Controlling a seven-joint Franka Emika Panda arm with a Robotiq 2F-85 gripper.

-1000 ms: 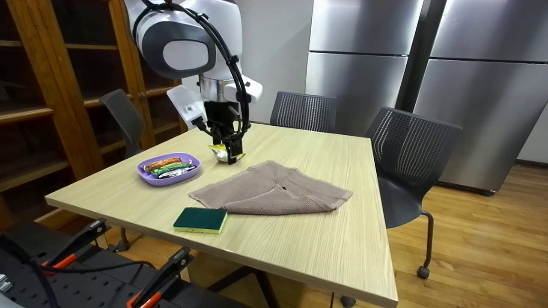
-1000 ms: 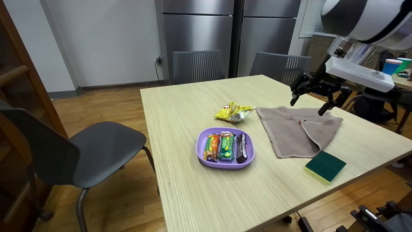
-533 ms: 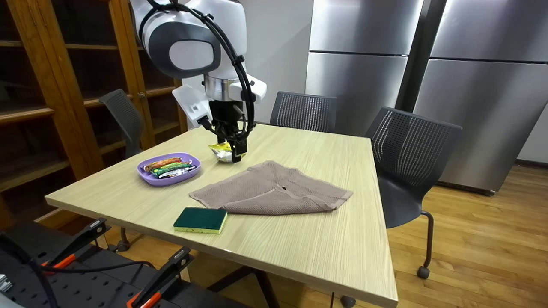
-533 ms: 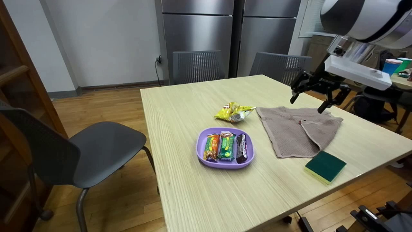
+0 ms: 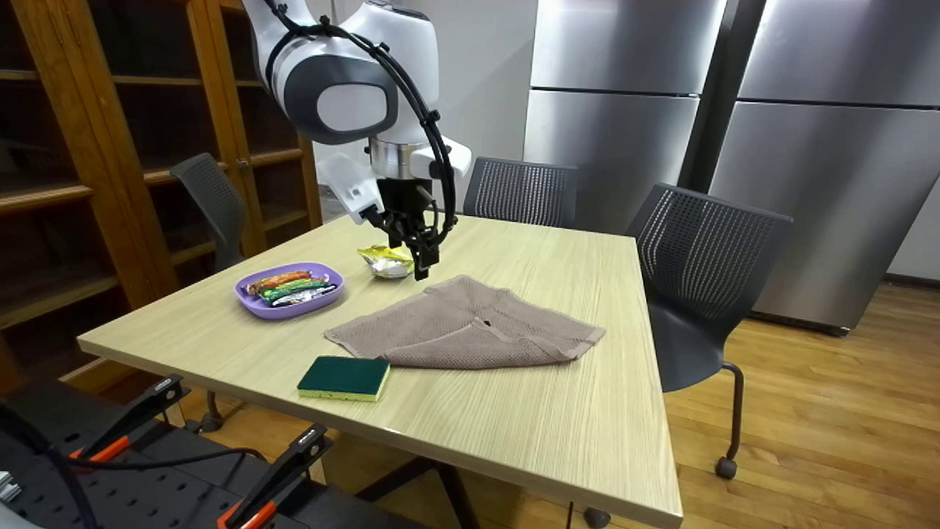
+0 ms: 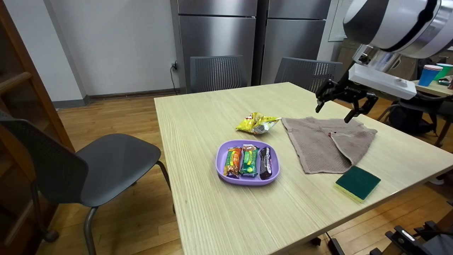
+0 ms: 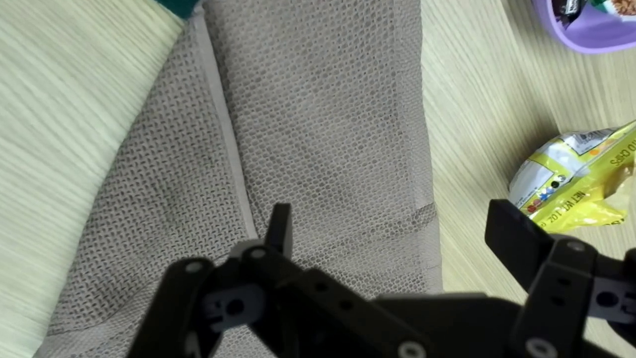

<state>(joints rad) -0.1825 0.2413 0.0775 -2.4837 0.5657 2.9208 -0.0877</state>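
Observation:
My black gripper [image 7: 391, 219] stands open above the towel, with nothing between its fingers. Below it the grey-brown mesh towel [image 7: 328, 124] lies spread on the table, one part folded over. In the wrist view one finger [image 7: 280, 226] is over the towel and the other overlaps a crumpled yellow chip bag [image 7: 571, 184]. An exterior view shows the gripper [image 6: 333, 114] raised clear of the towel [image 6: 315, 148], well apart from the bag [image 6: 256, 123]. In an exterior view the gripper [image 5: 409, 260] partly hides the bag's right end.
A purple tray [image 6: 220, 163] with three wrapped snack bars stands near the chip bag. The green and yellow sponge [image 5: 343, 376] lies by the towel's corner, near the table edge. Chairs [image 5: 521, 191] stand round the table. Black clamps [image 5: 294, 455] are below its edge.
The arm has shifted sideways, to the right in an exterior view, uncovering more of the chip bag. The gripper has stayed open, and the objects on the table have not moved.

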